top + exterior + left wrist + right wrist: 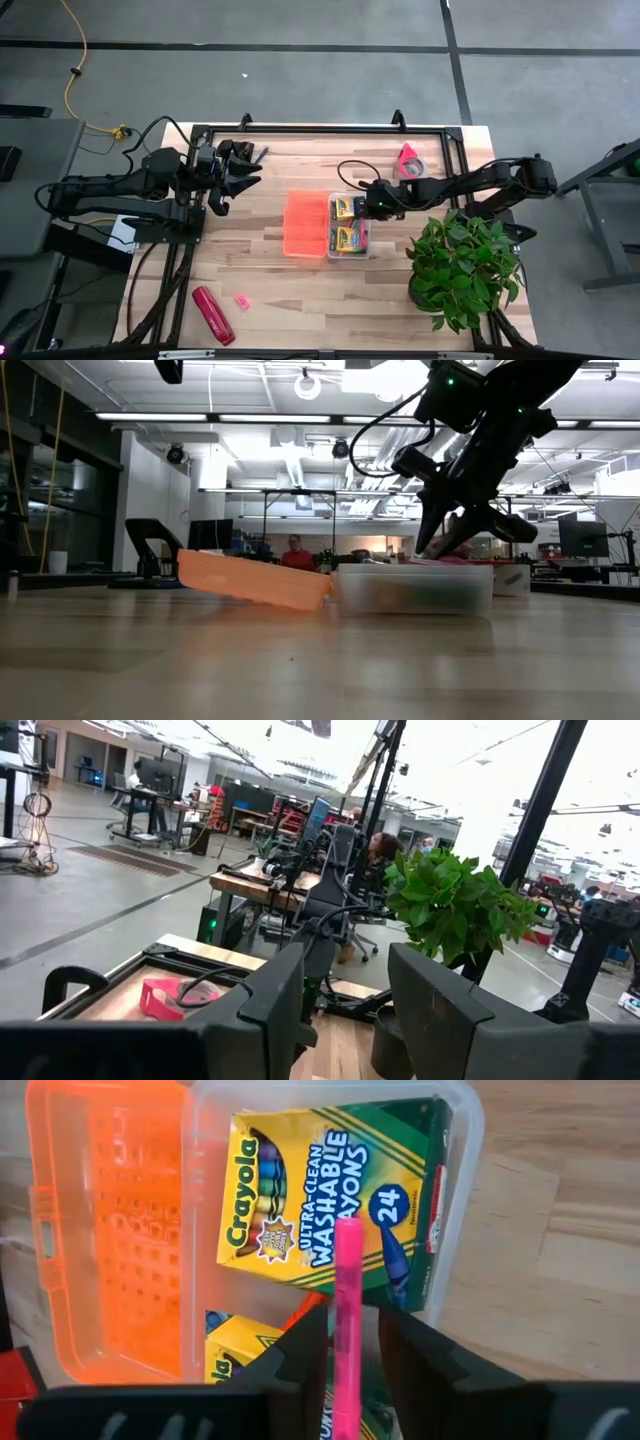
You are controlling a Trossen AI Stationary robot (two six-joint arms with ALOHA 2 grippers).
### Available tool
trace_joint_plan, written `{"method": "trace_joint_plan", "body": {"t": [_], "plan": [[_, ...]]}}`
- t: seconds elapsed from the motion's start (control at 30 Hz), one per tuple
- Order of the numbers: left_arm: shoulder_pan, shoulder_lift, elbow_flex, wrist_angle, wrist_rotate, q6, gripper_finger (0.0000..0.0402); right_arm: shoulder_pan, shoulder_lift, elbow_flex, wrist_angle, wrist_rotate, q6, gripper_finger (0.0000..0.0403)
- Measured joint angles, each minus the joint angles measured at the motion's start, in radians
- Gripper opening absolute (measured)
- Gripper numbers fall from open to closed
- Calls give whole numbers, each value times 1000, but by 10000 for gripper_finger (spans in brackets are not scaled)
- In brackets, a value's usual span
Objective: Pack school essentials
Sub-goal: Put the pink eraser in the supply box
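Note:
A clear plastic box stands mid-table with its orange lid swung open to the left. Two yellow-and-green crayon boxes lie inside it. My right gripper hangs over the box, slanting down, its fingers slightly apart. A thin pink pencil runs between them, its free end over the larger crayon box. My left gripper waits raised at the table's far left, open, with nothing between its fingers. A short pink marker lies on the table near the front edge. My right gripper has the pink pencil's shaft lying lengthwise between its two fingers. A narrow gap shows on either side, so I cannot tell whether the fingers touch it. The fingers slant down from the table's right, over the box.
A potted plant stands at the front right, close under my right arm. A pink tape roll lies at the far right. A long red glossy object lies at the front left. Bare wood shows between the lid and my left gripper.

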Motion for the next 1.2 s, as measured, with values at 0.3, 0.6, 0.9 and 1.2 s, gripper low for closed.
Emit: {"method": "trace_joint_plan", "body": {"t": [0.3, 0.6, 0.9, 1.2], "plan": [[0, 0, 0, 0, 0, 0, 136, -42, -76, 0, -65, -1, -158, 119], [0, 0, 0, 2, 0, 7, 136, -50, -362, 0, 155, -2, -622, 124], [0, 0, 1, 33, 0, 8, 136, -2, -417, 1, 569, 25, -1199, 124], [0, 0, 1, 31, 0, 8, 136, -2, -417, 1, 581, 25, -1310, 124]]}}
